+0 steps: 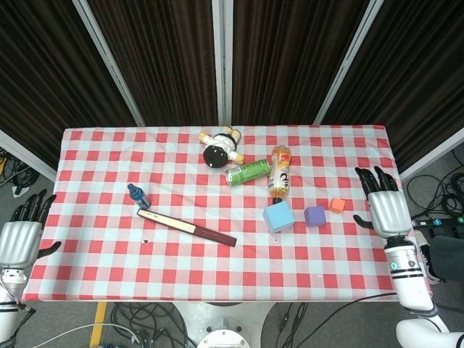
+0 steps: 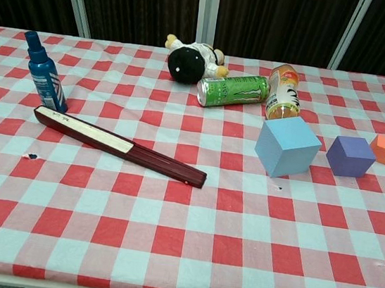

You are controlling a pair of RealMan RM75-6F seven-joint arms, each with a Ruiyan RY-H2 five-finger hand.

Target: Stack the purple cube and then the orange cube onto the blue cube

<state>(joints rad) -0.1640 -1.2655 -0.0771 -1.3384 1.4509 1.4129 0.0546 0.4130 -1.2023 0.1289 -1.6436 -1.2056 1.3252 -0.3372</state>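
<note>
The big blue cube, smaller purple cube and tiny orange cube sit in a row on the counter. Both the left hand and the right hand are spread wide, holding nothing, and show only in the head view.

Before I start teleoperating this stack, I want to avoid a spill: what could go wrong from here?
The orange cube sits between the right hand and the purple cube, so reaching for purple may knock it. The bottle and the green can lie on their sides just behind the blue cube; a bump might roll them. The cubes shrink in size, so off-center placement could topple the stack.
</note>
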